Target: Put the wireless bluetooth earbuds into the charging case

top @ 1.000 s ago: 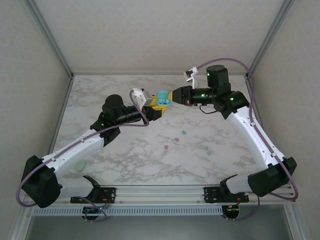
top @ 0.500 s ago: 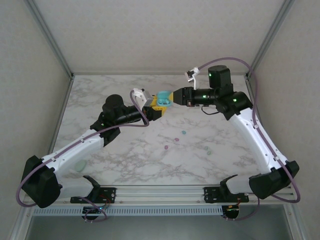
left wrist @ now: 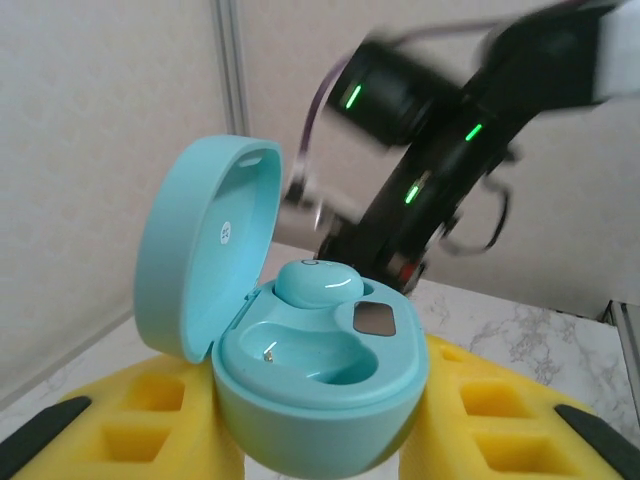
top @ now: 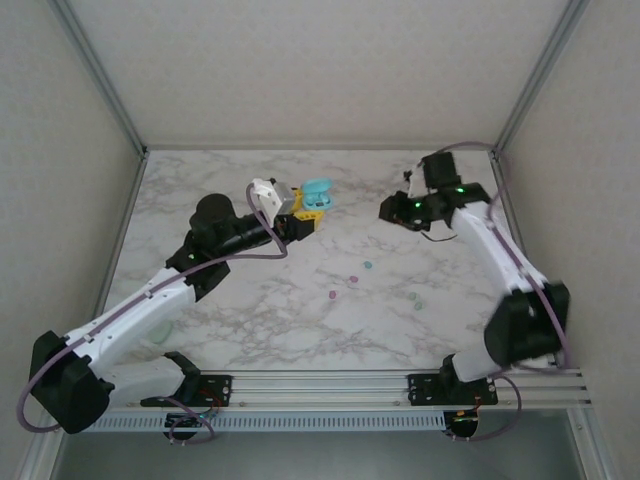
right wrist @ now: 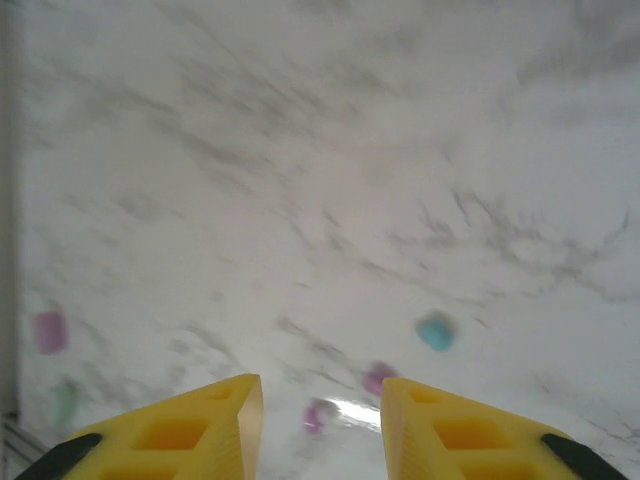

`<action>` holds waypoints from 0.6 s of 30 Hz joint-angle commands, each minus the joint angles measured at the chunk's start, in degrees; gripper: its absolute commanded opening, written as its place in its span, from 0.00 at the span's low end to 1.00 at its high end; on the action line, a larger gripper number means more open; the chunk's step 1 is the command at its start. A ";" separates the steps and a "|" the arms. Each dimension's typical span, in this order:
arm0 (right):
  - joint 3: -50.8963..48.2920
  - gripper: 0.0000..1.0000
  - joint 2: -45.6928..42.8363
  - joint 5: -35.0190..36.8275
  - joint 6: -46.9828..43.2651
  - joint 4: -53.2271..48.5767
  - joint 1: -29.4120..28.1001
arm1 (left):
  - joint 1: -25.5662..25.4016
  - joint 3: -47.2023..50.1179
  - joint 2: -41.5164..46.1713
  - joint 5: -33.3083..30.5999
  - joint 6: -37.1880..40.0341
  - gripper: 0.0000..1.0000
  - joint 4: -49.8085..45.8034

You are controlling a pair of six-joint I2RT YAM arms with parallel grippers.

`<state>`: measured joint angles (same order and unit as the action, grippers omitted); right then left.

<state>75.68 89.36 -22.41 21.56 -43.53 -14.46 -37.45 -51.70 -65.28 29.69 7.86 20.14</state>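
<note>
The left claw (left wrist: 320, 445) is closed on the charging case (left wrist: 320, 390), its yellow fingers (left wrist: 150, 410) clamping the lower body from both sides. The right claw (right wrist: 320, 420) is partly open with nothing between its fingers, above the tabletop (right wrist: 300, 150).

The case stands upright with its cavity facing up and its lid swung back toward frame left in the left wrist view. One teal earbud (left wrist: 318, 283) sits in the rear socket, long axis across the frame. The front socket (left wrist: 290, 350) shows its contact pin. Loose earbuds (top: 367, 265) lie scattered at lower centre of the top view, too small to judge direction.

The tabletop is white-grey marble pattern, with pale walls (top: 300, 70) and metal corner posts (top: 100, 75).
</note>
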 commanded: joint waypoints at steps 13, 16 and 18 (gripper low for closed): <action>-8.97 0.45 11.76 1.62 13.01 5.97 -7.35 | -0.34 1.30 3.43 -2.09 1.97 0.15 -2.30; -9.06 0.45 13.05 2.11 14.98 6.80 -8.42 | -0.35 1.32 3.16 -1.99 2.07 0.15 -2.30; -9.23 0.46 13.78 2.44 16.40 7.53 -9.05 | -0.34 1.25 3.04 -1.92 2.05 0.15 -2.39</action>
<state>67.11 101.84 -21.52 33.98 -38.04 -22.48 -37.45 -50.50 -62.76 28.10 9.23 17.67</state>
